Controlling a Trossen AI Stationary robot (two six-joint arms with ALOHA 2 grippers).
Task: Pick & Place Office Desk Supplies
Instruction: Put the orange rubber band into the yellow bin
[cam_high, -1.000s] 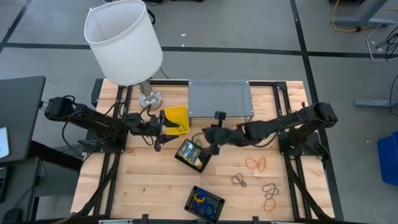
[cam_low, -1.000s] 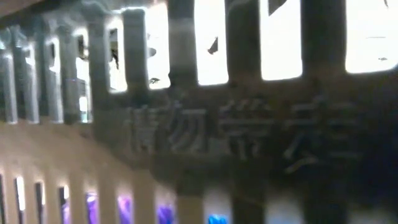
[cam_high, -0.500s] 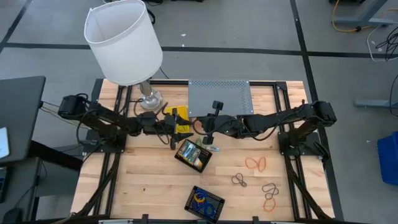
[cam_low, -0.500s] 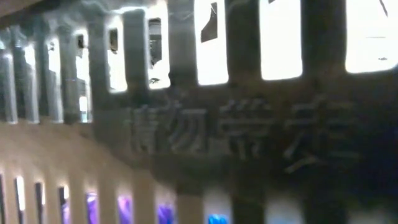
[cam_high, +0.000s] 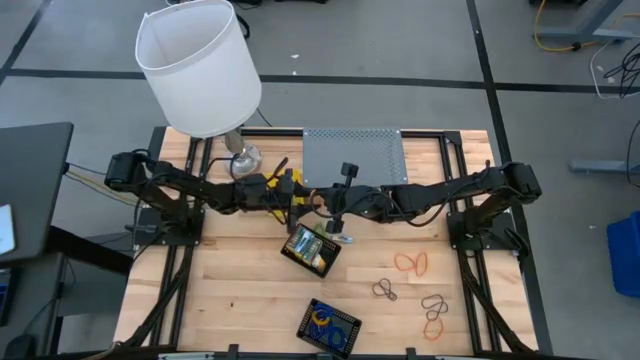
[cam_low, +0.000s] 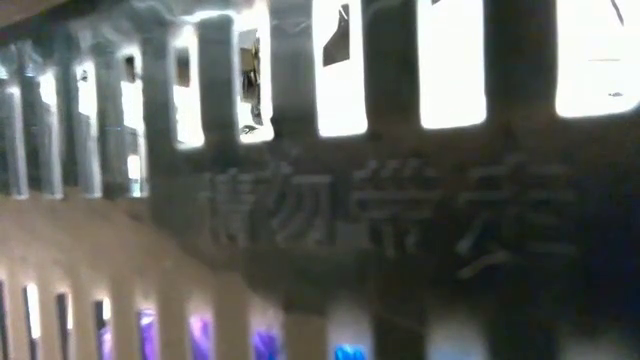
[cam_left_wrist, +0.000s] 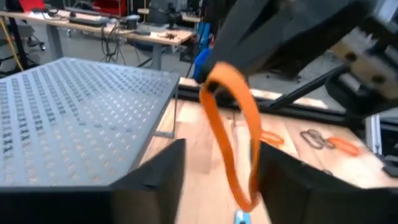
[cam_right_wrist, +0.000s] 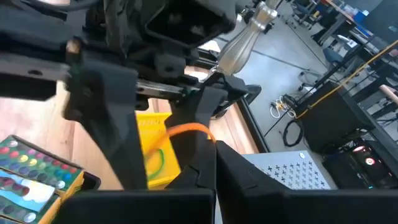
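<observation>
Right now, at the centre of the high view, the right gripper (cam_left_wrist: 208, 79) pinches an orange rubber band (cam_left_wrist: 233, 140) shut-tight; it dangles between the left gripper's (cam_left_wrist: 217, 180) parted, empty fingers. If those close off-centre, the band could slip to the counter (cam_high: 230, 290).

An orange rubber band (cam_left_wrist: 231, 134) hangs stretched from the right gripper's (cam_left_wrist: 208, 78) closed tips, between the left gripper's (cam_left_wrist: 221, 180) fingers.
</observation>
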